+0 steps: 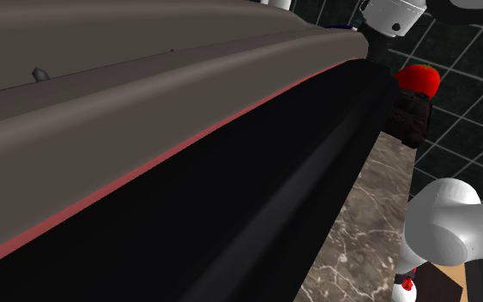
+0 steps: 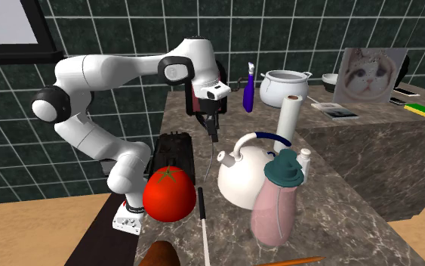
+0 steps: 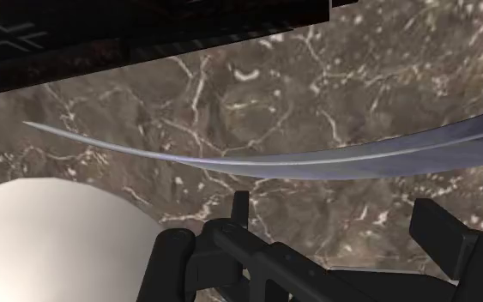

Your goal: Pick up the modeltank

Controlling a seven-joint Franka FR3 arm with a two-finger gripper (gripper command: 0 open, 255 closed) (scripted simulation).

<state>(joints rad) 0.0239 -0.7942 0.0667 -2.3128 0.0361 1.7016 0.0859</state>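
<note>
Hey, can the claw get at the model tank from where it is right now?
Probably yes. The claw hangs open just beside the dark model tank, nothing between them. The white kettle stands on its other side, the tomato nearer the camera.

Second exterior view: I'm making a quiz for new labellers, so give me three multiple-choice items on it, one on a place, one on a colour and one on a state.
1. Where is the tomato?
A) right by the model tank, nearer the camera
B) at the far end of the counter
C) in the end effector

2. What colour is the handle of the white kettle?
A) red
B) yellow
C) blue

3. The model tank is:
A) raised off the counter
B) resting on the counter
C) stacked on the kettle

Answers: A, the tomato overlaps the tank's near end. C, a blue arc tops the kettle. B, the tank lies on the counter, with the end effector beside it.
</note>
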